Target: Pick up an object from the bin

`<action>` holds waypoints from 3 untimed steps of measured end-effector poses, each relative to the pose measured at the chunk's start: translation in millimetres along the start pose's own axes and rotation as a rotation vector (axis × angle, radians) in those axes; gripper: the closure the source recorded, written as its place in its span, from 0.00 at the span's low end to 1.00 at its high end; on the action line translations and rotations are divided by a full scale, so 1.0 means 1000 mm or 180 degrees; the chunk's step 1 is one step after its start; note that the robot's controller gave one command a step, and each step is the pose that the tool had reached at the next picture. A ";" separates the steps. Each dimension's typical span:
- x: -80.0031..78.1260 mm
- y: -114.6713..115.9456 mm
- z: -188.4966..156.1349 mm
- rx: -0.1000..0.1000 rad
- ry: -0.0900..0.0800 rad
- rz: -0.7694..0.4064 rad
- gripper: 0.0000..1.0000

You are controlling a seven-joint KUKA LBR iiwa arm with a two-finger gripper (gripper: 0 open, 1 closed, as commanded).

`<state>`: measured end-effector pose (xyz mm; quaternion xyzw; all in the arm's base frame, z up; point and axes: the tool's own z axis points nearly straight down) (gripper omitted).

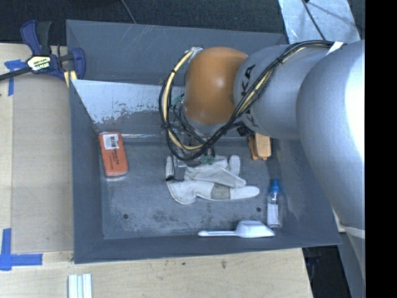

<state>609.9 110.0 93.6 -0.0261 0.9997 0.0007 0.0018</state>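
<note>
Found white glove (214,184), crumpled and limp, lying mid-floor of grey bin (87,185). Observed jaws lowered at glove's left end, against its edge; could not tell whether released or clenched. Logged also orange box (113,154) at left, white scoop (242,231) and blue-capped bottle (273,208) near front wall.

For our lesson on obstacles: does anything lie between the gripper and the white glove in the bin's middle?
Nothing visible does. The gripper is at the white glove's left end; the orange box lies apart, to the left.
</note>
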 end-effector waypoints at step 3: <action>0.014 -0.042 0.023 0.0010 -0.0004 -0.0333 1.00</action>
